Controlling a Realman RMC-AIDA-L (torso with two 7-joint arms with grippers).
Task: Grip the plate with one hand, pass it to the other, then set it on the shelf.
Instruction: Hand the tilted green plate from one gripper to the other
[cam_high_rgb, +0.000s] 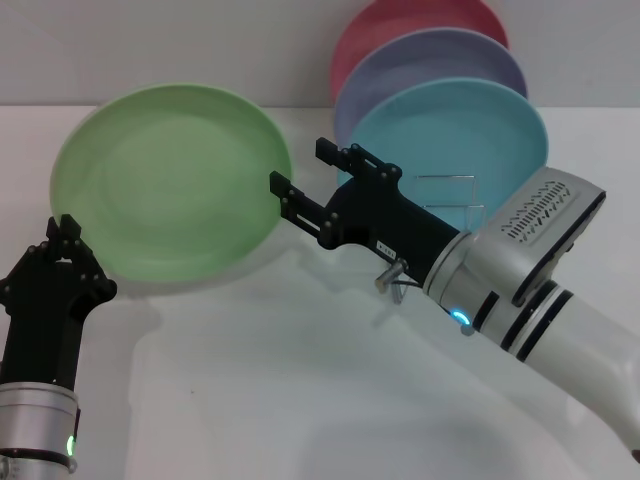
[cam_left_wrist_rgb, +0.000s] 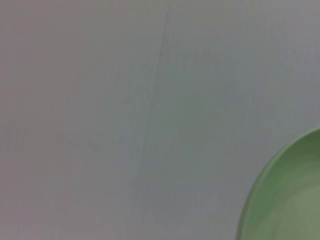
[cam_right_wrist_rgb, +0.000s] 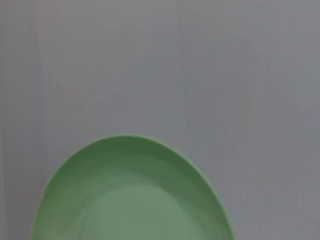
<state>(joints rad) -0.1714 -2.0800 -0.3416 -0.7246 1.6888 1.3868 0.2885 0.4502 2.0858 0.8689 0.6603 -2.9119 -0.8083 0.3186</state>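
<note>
My left hand (cam_high_rgb: 68, 240) is pinching the green plate (cam_high_rgb: 170, 180) by its lower-left rim above the tabletop (cam_high_rgb: 300, 400), while my right hand (cam_high_rgb: 300, 180), fingers spread, is bracketing its right edge, the turquoise plate (cam_high_rgb: 450, 140) standing racked behind.

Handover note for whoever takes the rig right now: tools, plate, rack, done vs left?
Left tool: shut on the lower-left rim of the green plate, holding it tilted above the table.
Right tool: open, fingers straddling the plate's right rim, not yet closed on it.
Rack: behind the right arm, already holding a turquoise plate, a lavender plate and a pink plate.
Done: pickup, plate presented for handoff.
Left: close right tool, release left, set plate in rack.
</note>
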